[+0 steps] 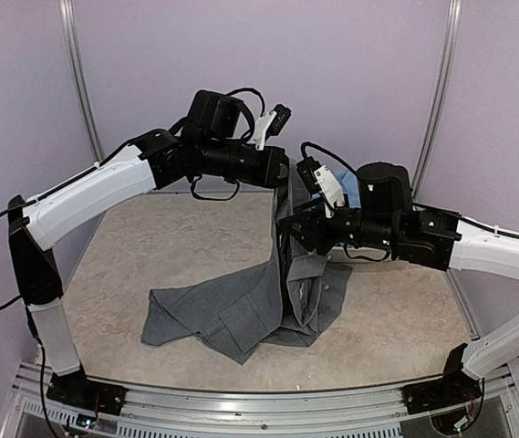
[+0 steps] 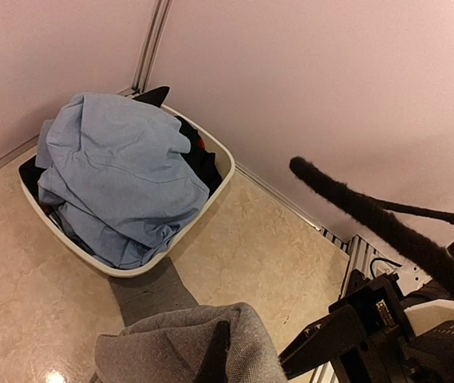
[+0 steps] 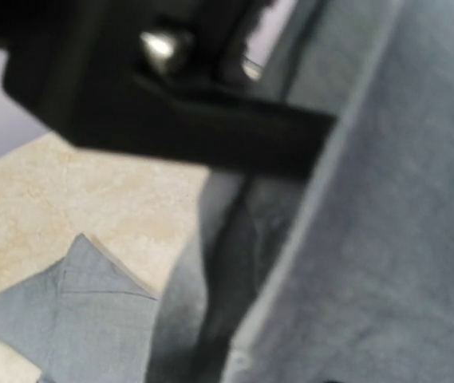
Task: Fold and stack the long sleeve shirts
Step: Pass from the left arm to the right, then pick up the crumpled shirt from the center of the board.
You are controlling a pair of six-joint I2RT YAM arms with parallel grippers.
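The slate grey shirt hangs from my left gripper, which is shut on its top and holds it high. The rest spills onto the table toward the left. In the left wrist view the grey cloth covers the fingers. My right gripper is pressed against the hanging edge, lower down. In the right wrist view the grey cloth fills the right of the frame, a black finger shows and the cloth is not yet pinched. The light blue shirt lies bunched in the white basin, and shows behind the right arm.
The basin stands in the far right corner against the lilac walls. A fuzzy black cable crosses the left wrist view above the right arm. A corner of the grey shirt lies flat on the beige tabletop.
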